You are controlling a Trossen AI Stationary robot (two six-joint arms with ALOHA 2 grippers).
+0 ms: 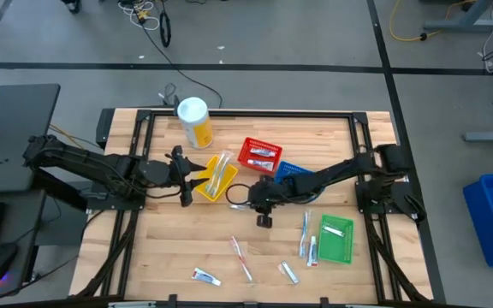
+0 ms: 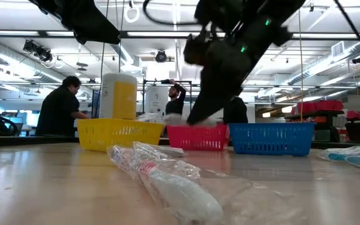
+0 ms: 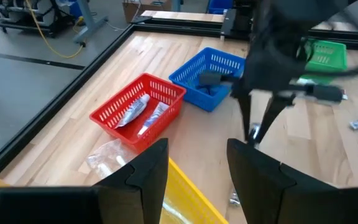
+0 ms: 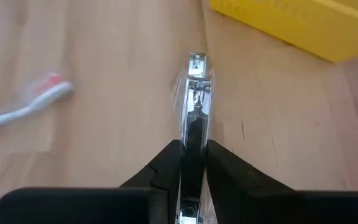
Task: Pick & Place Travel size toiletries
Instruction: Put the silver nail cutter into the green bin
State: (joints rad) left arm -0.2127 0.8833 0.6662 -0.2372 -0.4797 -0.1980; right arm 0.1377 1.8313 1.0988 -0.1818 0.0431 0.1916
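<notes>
- Gripping was the step in hand: your right tool [image 4: 193, 163] was closed on a slim, shiny metal nail clipper [image 4: 194, 118] in clear wrap, the piece running forward from between its two fingers.
- In the right wrist view the clipper sat above the wooden tabletop [image 4: 104, 124], near the yellow basket [image 4: 303, 28]; whether it had cleared the wood or was touching it, you could not tell from that view.
- From above, the right tool [image 1: 262, 204] sat mid-tabletop, just beside the yellow basket [image 1: 213, 181] and in front of the red basket [image 1: 258, 155] and blue basket [image 1: 294, 172].
- Your left tool [image 3: 194, 174] waited over the yellow basket with its fingers apart and nothing between them.
- The next move, as I judge it, called for a straight lift and a carry to a basket; the blue one already held a dark piece, the red one wrapped tubes [image 3: 145, 113], so choose accordingly.
- The grip was narrow on a thin, slick piece, so it could twist or slip; keep the carry gentle.
- Other toiletries lay loose near the front: a wrapped toothbrush [image 1: 241, 257], small tubes [image 1: 204, 276], and more beside the green basket [image 1: 335, 239].
</notes>
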